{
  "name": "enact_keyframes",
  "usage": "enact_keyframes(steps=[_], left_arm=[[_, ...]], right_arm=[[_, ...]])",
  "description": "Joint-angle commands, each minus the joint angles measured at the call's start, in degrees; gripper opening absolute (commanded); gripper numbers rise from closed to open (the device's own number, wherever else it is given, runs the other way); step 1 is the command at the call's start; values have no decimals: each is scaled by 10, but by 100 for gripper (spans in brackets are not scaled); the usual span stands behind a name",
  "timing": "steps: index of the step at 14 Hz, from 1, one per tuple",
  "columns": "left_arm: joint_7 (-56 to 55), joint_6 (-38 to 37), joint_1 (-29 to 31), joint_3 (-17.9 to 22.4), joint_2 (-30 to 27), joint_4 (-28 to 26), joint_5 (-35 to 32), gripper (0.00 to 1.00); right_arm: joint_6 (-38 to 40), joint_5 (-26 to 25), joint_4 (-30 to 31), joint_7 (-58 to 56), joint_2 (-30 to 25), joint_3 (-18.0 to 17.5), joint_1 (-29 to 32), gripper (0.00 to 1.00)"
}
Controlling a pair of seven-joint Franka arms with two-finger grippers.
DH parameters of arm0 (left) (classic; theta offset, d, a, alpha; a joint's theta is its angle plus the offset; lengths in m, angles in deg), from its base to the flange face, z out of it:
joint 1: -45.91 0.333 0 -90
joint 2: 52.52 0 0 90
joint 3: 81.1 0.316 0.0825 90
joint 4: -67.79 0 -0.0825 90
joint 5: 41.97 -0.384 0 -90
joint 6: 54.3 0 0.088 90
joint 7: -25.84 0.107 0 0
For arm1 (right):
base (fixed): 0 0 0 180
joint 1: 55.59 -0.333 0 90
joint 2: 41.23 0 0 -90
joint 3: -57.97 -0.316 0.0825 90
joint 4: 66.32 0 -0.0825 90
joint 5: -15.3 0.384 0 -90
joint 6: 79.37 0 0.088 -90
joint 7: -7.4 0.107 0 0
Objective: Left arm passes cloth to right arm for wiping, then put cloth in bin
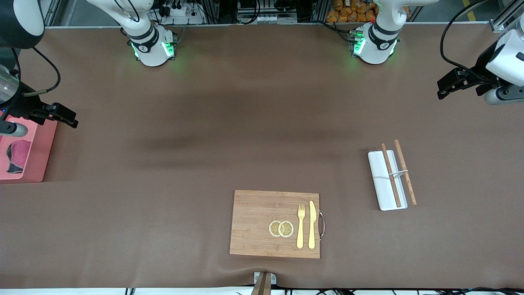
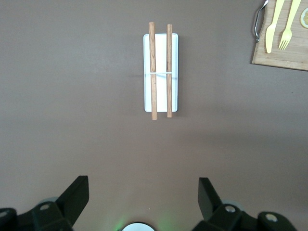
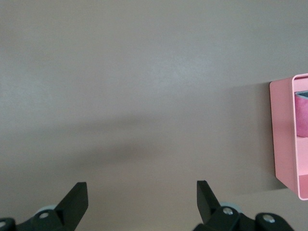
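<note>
Cloth [image 1: 18, 156]: you can see it lying maroon and grey inside the pink bin [image 1: 39, 155], at the right arm's end of the table. In the right wrist view only a strip of it shows past the bin's wall [image 3: 284, 132].

Your right gripper [image 1: 61, 115] hangs over the bare brown table [image 1: 204, 123] just beside the bin, at the edge toward the robot bases. Its 2 fingers [image 3: 72, 202] are spread wide and hold nothing; only table surface shows between them.

Your left gripper [image 1: 452, 85] is up at the left arm's end of the table, well apart from the cloth. Its fingers [image 2: 77, 197] are also spread wide and empty, with bare table between them.

Ahead of those fingers in the left wrist view lies a white tray [image 2: 161, 72] with 2 wooden sticks [image 2: 153, 70] laid lengthwise across it. Nearer the front camera than the tray sits a wooden cutting board [image 1: 262, 223] carrying 2 lemon slices [image 1: 281, 228], a yellow fork [image 1: 301, 225] and a yellow knife [image 1: 312, 224]. Nothing stands between either gripper and the table under it.
</note>
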Motion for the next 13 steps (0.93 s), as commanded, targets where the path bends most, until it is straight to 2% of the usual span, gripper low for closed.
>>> enact_keyframes(steps=[1,3,13], left_arm=[[1,-2,1,-2,1,9,7,100],[1,-2,1,-2,1,10,7,100],[9,-2,0,-3,3,10,7,100]], right_arm=[[-5,3,-11,-6,-13,-2,-4,100],[6,1,-30,-4,-11,-2,-13,100],[12,-1,-28,0,-11,-2,-28,100]])
